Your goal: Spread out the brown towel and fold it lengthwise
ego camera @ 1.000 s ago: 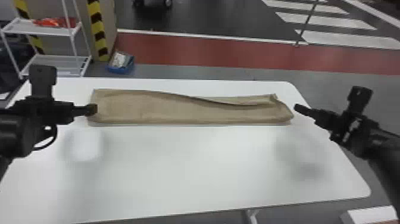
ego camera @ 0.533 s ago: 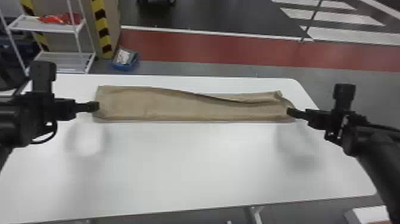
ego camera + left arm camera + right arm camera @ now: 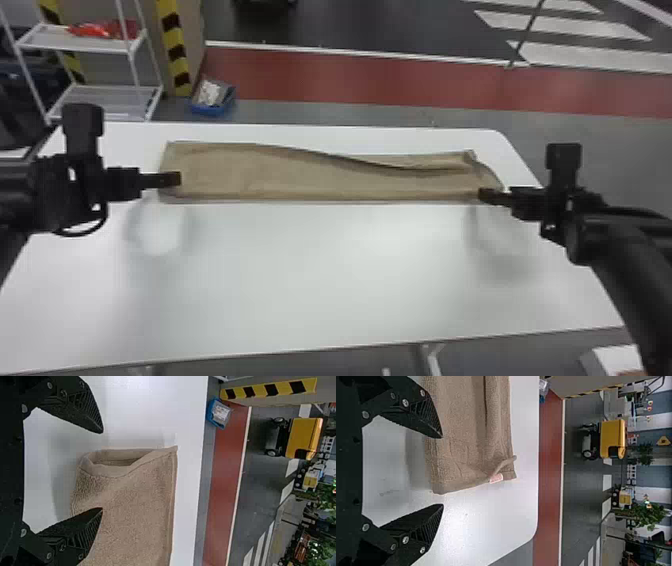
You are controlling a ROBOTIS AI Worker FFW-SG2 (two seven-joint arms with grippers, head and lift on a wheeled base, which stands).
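Note:
The brown towel (image 3: 320, 180) lies as a long folded strip across the table's far part, with a wavy upper edge toward its right end. At its left end is my left gripper (image 3: 170, 179); in the left wrist view this gripper (image 3: 104, 471) stands open around the looped end of the towel (image 3: 134, 494). My right gripper (image 3: 490, 196) is at the near right corner. Seen in the right wrist view, that gripper (image 3: 443, 471) is open too, the corner of the towel (image 3: 462, 459), near a small white label, between its spread fingers.
The white table (image 3: 320, 280) extends in front of the towel toward the near edge. Beyond its far left edge are a white shelf rack (image 3: 85, 47) and a blue bin (image 3: 212, 107) on the floor.
My right gripper has moved left and inward, from beyond the towel's right end to its near right corner. The left gripper has stayed at the left end, and the towel lies as before.

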